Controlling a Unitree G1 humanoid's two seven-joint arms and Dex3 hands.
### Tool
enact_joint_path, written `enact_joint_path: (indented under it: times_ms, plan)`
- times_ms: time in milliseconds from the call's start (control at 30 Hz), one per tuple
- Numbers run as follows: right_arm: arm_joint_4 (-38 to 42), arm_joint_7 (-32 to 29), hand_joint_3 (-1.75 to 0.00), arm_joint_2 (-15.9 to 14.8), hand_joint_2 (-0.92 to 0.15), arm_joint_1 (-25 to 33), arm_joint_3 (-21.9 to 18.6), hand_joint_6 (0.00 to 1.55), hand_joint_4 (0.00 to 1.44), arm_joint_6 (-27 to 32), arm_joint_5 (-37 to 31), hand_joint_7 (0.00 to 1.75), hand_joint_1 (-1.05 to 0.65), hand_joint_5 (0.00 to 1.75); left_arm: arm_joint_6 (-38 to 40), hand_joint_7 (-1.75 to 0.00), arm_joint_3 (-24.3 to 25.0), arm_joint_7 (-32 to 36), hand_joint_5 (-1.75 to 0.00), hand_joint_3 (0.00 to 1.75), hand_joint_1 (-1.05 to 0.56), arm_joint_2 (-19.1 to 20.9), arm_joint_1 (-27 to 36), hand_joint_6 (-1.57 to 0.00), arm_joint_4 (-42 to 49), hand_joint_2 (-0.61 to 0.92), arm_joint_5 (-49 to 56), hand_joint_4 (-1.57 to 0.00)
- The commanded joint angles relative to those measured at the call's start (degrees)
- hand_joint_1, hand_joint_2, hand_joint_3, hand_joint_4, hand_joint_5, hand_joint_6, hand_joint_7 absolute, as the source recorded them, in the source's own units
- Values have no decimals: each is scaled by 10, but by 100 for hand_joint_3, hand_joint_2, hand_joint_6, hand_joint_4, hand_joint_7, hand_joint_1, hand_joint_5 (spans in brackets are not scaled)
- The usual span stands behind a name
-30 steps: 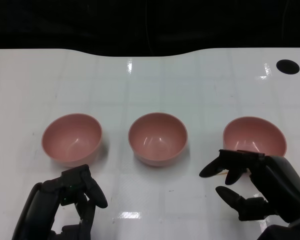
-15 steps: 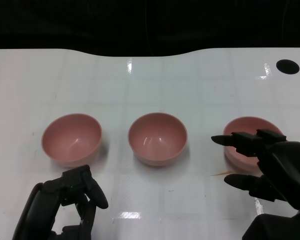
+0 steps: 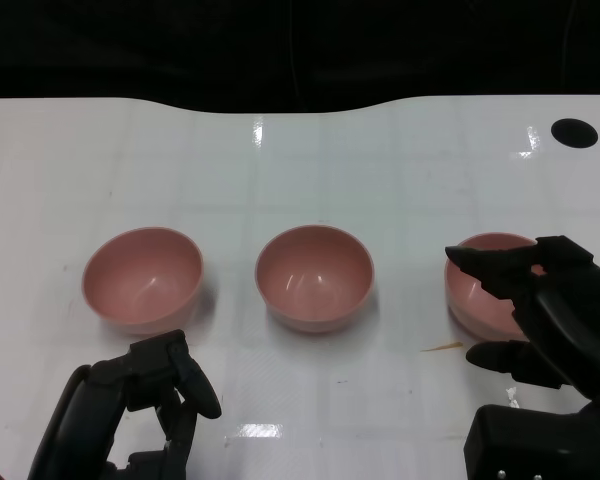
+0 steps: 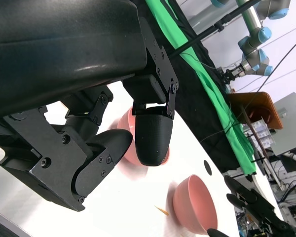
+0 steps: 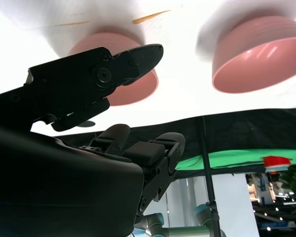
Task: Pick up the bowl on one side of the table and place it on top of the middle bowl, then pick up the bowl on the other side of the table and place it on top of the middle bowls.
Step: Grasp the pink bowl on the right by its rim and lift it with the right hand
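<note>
Fingers of our right hand are spread apart over the right bowl at 4 o'clock on the white desk, holding nothing, thumb below its near rim. Our left hand waits at 7 o'clock, fingers curled in, empty. Middle bowl sits at centre, left bowl at 9 o'clock

Three pink bowls upright in a row: left bowl, middle bowl, right bowl
</note>
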Motion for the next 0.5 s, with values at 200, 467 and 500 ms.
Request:
enact_joint_path:
  times_ms: [200, 467, 500]
  plan:
    - [62, -7, 0, -16, -85, -47, 37, 37, 14, 38, -50, 4, -61, 61, 1, -155, 2, -12, -174, 138, -9, 6, -7, -79, -2, 38, -12, -86]
    - [129, -19, 0, -12, -86, -89, 70, 39, 17, 80, -77, 3, -60, 60, 0, -154, 3, -12, -174, 141, -9, 6, -9, -80, -2, 37, -9, -86]
    - [132, -21, 0, -13, -86, -91, 73, 39, 17, 82, -76, 3, -60, 59, 0, -154, 3, -12, -174, 141, -9, 6, -9, -80, -2, 37, -9, -86]
